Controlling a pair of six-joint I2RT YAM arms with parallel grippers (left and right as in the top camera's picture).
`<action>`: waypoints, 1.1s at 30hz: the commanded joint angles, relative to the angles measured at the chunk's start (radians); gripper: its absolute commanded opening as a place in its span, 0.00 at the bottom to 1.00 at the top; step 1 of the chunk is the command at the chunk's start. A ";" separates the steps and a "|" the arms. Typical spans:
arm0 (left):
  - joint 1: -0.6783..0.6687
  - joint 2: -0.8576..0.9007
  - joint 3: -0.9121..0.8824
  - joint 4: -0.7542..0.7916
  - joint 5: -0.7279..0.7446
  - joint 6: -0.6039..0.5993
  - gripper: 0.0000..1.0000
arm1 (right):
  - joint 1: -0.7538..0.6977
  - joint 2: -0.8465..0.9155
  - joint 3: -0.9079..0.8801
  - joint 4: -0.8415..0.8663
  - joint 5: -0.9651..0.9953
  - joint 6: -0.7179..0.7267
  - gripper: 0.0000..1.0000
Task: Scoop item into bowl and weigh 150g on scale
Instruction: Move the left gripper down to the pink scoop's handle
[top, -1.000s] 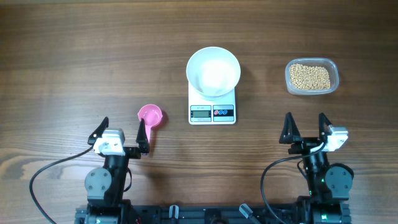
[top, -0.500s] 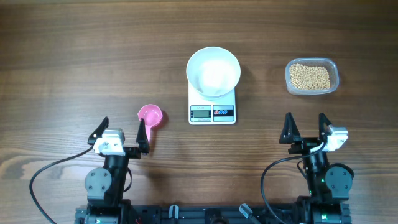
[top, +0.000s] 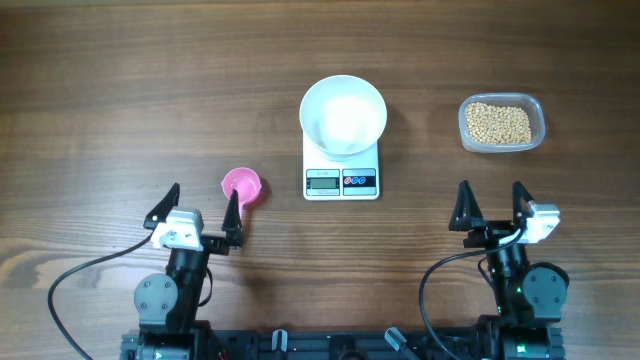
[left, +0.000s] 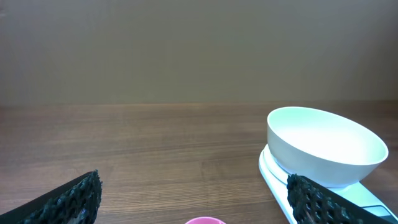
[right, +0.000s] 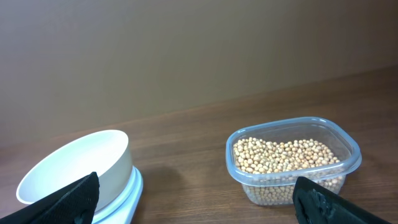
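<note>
The empty white bowl (top: 343, 118) stands on the white scale (top: 342, 183) at the table's middle. The item, tan beans (top: 498, 123), fills a clear tub (top: 536, 124) to the right of the scale. My left gripper (top: 204, 198) is open and empty near the front edge, with a pink scoop (top: 241, 186) just beyond its right finger. My right gripper (top: 491, 194) is open and empty, in front of the tub. The left wrist view shows the bowl (left: 326, 146), the scale (left: 272, 175) and the scoop's rim (left: 205, 220). In the right wrist view are the bowl (right: 74, 168), the scale (right: 124, 199) and the beans (right: 286, 154).
Bare wood table (top: 120, 90) stretches to the left and behind the scale. Black cables (top: 75, 275) trail from both arm bases at the front edge.
My left gripper has shifted slightly to the right, its right finger now closer to the pink scoop. The right arm, bowl, scale and tub have not moved.
</note>
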 joint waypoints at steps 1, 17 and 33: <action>-0.005 -0.007 -0.007 0.010 0.012 0.019 1.00 | 0.004 -0.002 -0.002 0.006 -0.012 0.015 1.00; -0.004 0.135 0.418 -0.426 0.005 -0.172 1.00 | 0.004 -0.002 -0.002 0.006 -0.012 0.015 1.00; -0.004 1.010 1.343 -1.190 0.137 -0.246 1.00 | 0.004 -0.002 -0.002 0.006 -0.012 0.015 1.00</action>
